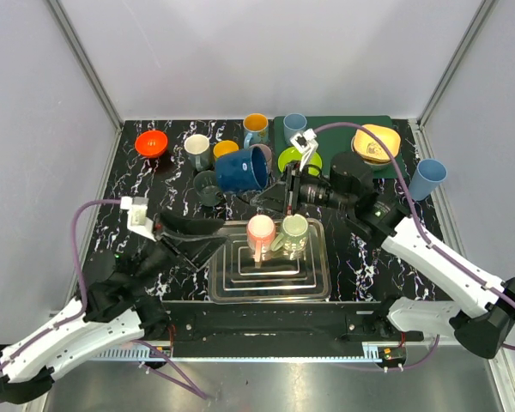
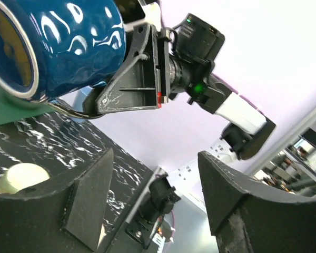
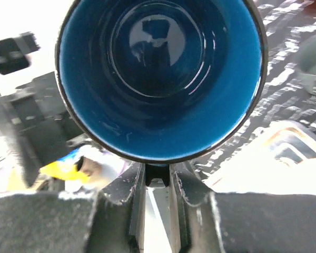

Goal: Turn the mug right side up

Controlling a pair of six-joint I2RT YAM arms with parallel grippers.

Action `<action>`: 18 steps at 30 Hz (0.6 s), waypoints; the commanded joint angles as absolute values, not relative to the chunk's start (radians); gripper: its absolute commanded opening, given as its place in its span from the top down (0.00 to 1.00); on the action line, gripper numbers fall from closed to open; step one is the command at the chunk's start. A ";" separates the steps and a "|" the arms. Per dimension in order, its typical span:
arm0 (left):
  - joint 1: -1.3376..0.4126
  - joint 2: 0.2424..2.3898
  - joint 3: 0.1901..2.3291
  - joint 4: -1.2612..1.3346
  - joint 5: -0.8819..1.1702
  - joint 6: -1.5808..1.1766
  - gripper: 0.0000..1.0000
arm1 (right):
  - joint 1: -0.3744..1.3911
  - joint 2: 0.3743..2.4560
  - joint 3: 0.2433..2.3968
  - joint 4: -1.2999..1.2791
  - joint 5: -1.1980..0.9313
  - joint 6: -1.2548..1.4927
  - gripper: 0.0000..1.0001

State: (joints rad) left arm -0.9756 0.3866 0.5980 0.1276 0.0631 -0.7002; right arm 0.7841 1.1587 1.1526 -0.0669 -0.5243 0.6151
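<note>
Partway there — the blue mug (image 1: 242,169) hangs on its side above the bench (image 1: 360,257), upper centre of the overhead view, its handle pinched in the narrowed right tool (image 3: 157,184), left tool (image 2: 152,195) wide and empty — tipping it mouth-up and setting it down remain.

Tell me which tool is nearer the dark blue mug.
Right. The right tool is clamped on the dark blue mug, holding it raised and tipped on its side. The left tool stands open below it, clear of it, near the clear tray's left edge.
</note>
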 commanded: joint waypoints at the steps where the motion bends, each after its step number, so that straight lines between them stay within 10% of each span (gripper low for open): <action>1: -0.979 0.319 0.627 0.010 -0.150 -0.637 0.30 | 0.778 1.198 1.314 -0.257 -0.232 0.448 1.00; 10: -0.979 0.230 0.730 -0.581 -0.811 -0.831 0.28 | 0.802 1.618 1.696 -0.587 0.190 0.216 1.00; 18: -0.979 0.192 0.769 -0.727 -0.884 -0.873 0.29 | 0.815 1.902 1.822 -0.647 0.232 0.219 1.00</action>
